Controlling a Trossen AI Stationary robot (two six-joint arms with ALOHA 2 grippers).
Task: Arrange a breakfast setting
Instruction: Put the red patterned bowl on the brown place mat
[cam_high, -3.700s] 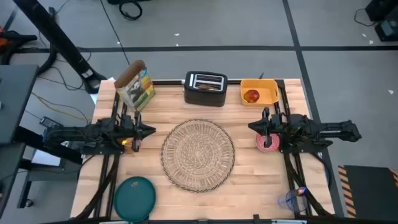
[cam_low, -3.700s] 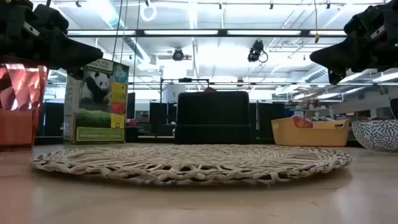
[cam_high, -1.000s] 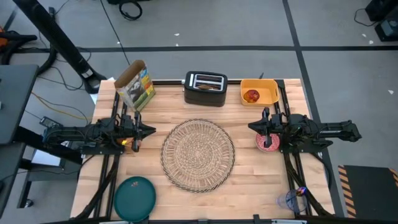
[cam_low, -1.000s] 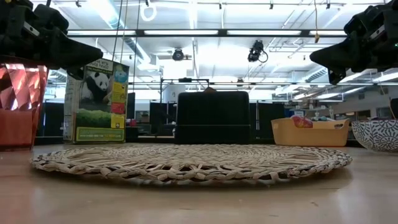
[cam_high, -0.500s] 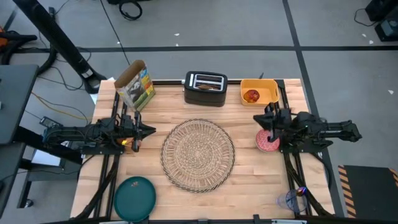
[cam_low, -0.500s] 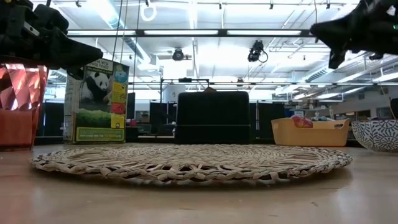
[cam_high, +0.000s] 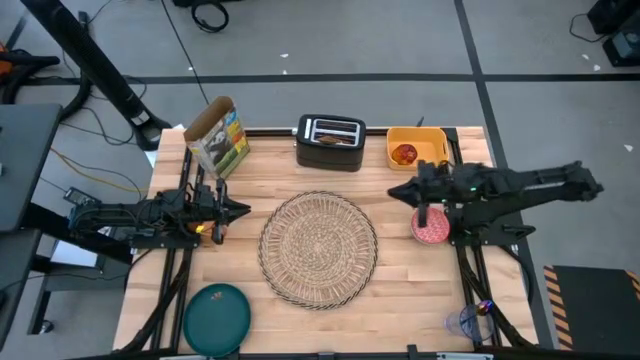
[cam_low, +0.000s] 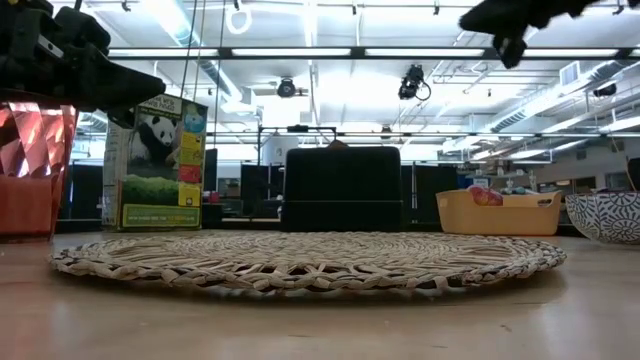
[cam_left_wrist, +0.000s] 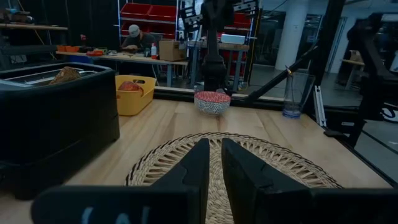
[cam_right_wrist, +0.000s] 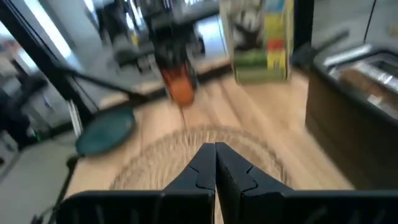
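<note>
One red bowl (cam_high: 432, 228) beside right end effector (cam_high: 395, 192)

Place: a robotics lab or workshop, not a home.
Ceiling: exposed tracks, strip lights and hanging cameras (cam_low: 411, 82) in the low view.
Floor: grey concrete with taped lines and loose cables (cam_high: 100, 175) beside the wooden counter (cam_high: 400, 280).
Background: red storage bins (cam_left_wrist: 149, 10) on shelving, and a person (cam_left_wrist: 132, 38) seated at a workbench.
</note>
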